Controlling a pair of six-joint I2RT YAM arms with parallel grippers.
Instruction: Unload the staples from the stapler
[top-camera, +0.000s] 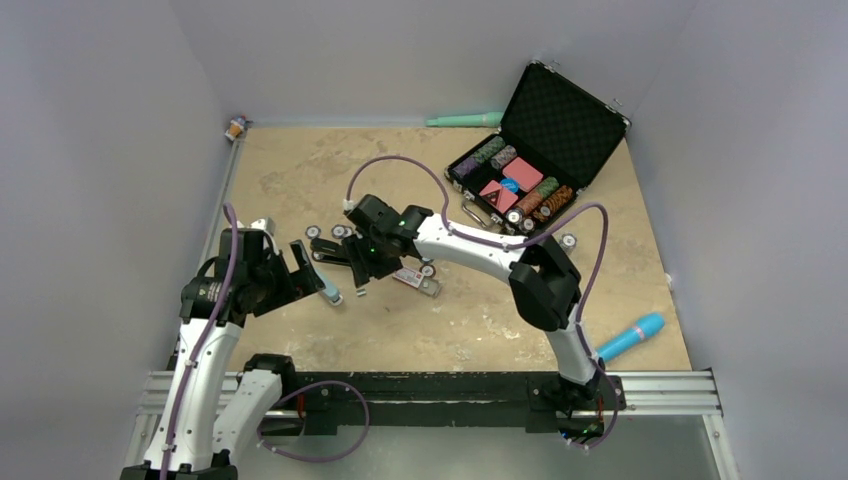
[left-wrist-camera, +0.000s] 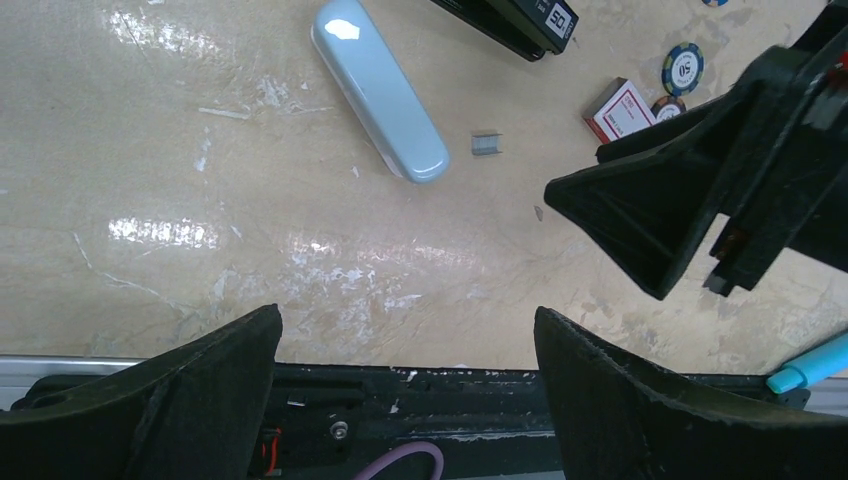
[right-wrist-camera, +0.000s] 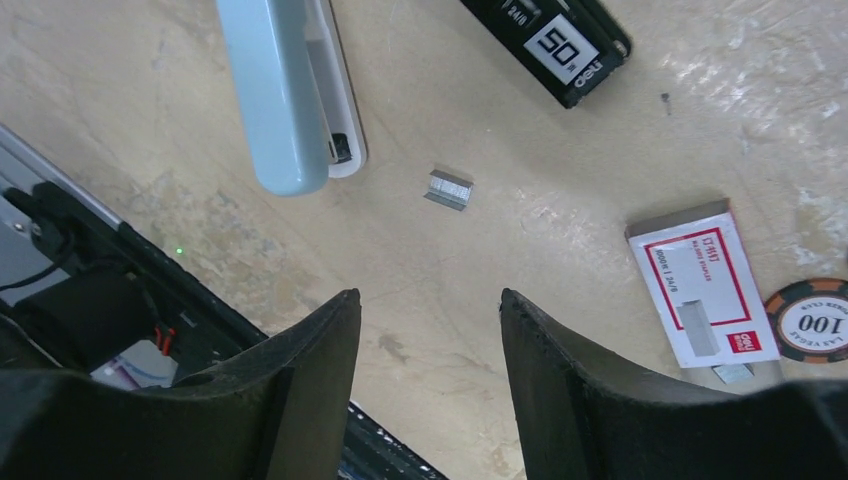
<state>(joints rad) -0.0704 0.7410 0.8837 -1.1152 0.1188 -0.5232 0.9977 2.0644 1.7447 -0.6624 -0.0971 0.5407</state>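
Observation:
The black stapler (right-wrist-camera: 552, 38) lies closed on the table at the top of the right wrist view, and its end (left-wrist-camera: 516, 20) also shows in the left wrist view. A tiny grey strip of staples (right-wrist-camera: 449, 189) lies loose on the table between it and a pale blue stapler. My right gripper (right-wrist-camera: 430, 295) hovers open just short of the staples, nothing between its fingers. My left gripper (left-wrist-camera: 407, 320) stands wide open and empty near the table's front edge, with the staples (left-wrist-camera: 486, 144) and the blue stapler ahead of it.
A red-and-white staple box (right-wrist-camera: 705, 285) and a poker chip (right-wrist-camera: 810, 320) lie right of the staples. An open black case (top-camera: 540, 150) with chips sits at the back right. A blue marker (top-camera: 632, 337) lies front right, a green pen (top-camera: 465, 120) by the back wall.

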